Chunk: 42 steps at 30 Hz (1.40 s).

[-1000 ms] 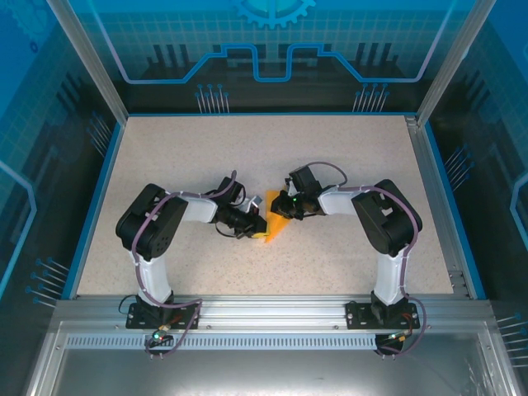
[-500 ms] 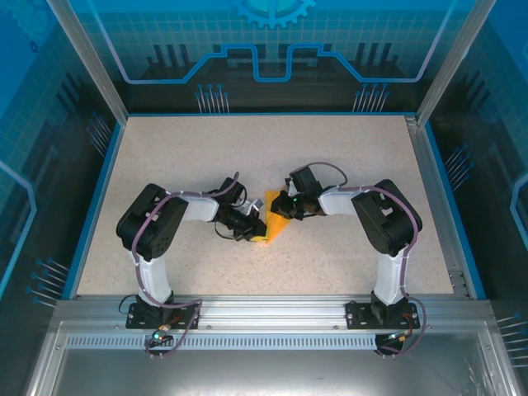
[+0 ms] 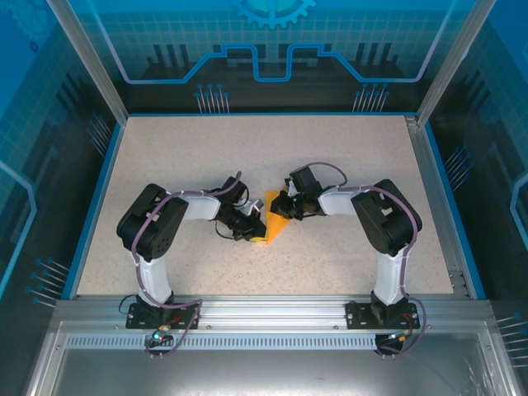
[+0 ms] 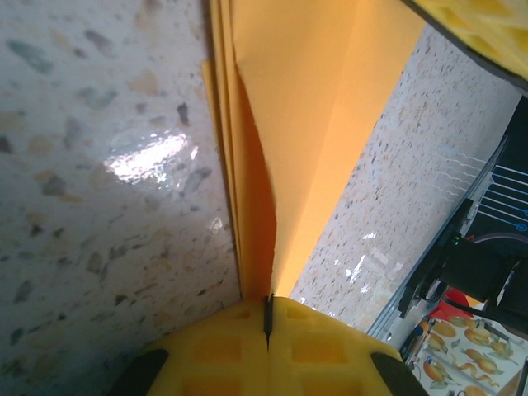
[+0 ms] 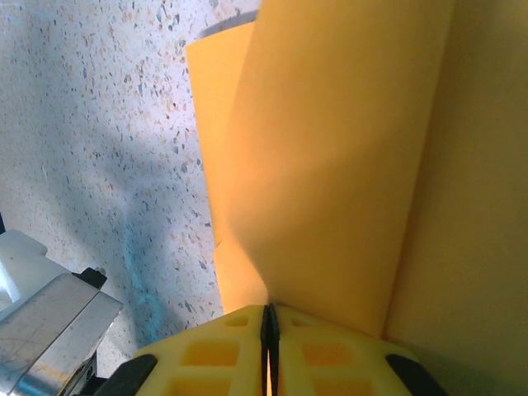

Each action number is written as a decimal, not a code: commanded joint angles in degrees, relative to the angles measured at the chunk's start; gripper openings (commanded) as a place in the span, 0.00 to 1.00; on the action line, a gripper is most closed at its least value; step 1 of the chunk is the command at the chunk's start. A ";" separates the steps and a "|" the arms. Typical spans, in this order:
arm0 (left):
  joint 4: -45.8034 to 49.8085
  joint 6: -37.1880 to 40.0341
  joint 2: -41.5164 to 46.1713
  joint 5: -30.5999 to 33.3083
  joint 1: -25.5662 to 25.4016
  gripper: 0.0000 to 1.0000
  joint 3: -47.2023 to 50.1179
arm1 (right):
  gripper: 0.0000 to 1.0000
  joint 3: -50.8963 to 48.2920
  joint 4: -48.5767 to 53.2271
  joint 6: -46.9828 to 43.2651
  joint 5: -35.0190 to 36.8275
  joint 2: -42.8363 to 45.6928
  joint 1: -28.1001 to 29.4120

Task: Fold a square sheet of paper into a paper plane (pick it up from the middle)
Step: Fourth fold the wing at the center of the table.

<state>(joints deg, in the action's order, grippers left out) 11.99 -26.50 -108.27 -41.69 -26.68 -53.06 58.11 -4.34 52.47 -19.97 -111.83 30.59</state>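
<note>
The orange-yellow sheet of paper (image 3: 276, 227) is folded into a narrow layered wedge near the table's middle, between both grippers. My left gripper (image 3: 257, 229) comes at it from the left and is shut on it. In the left wrist view its yellow pads (image 4: 223, 346) meet on the paper's folded layers (image 4: 305, 124), which fan out ahead over the table. My right gripper (image 3: 282, 211) reaches in from the right. In the right wrist view, the right gripper (image 5: 269, 312) is shut on a curved flap of the paper (image 5: 330, 165).
The speckled table (image 3: 206, 148) is bounded by a blue rim (image 3: 99, 190) and an aluminium frame rail (image 3: 264, 309) at the near edge. Both arm bases stand at that rail. Open table surface lies behind and to both sides of the grippers.
The left wrist has turned slightly and nudged toward the paper. The paper's far end now shows more between the two grippers. The right arm has barely moved.
</note>
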 commanded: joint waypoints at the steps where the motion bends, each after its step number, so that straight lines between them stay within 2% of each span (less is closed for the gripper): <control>1: 7.86 1.97 -0.10 1.84 -1.93 0.00 -0.09 | 0.12 -2.61 6.51 -0.92 4.54 -4.98 0.13; 8: 10.90 1.45 1.27 7.39 -2.95 0.00 1.18 | 0.12 -2.51 7.34 -0.99 5.35 -5.54 0.16; 13: 11.57 0.75 1.93 9.03 -3.27 0.00 1.86 | 0.11 -2.63 7.33 -0.95 5.26 -5.90 0.18; 17: 10.17 -0.07 5.96 8.03 -3.47 0.09 2.88 | 0.11 -2.69 7.50 -1.10 5.33 -5.86 0.17; 20: 10.84 -0.93 9.77 9.62 -3.47 0.14 2.17 | 0.11 -2.58 7.61 -1.09 5.28 -5.68 0.24; 27: 6.01 -7.21 15.95 12.64 -3.47 0.16 0.92 | 0.11 -2.37 7.62 -1.04 5.16 -6.02 0.26; 34: -4.30 -12.60 11.06 6.53 -3.53 0.17 -1.74 | 0.11 -2.37 7.90 -1.14 5.13 -6.12 0.26; 42: -10.94 -16.35 4.39 4.96 -3.47 0.18 -1.94 | 0.11 -2.37 7.86 -1.10 4.97 -6.12 0.26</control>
<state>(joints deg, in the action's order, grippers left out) 4.05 -40.69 -102.26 -34.61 -29.95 -53.91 58.24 -4.34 52.47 -20.38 -112.12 30.61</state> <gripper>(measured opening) 0.177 0.115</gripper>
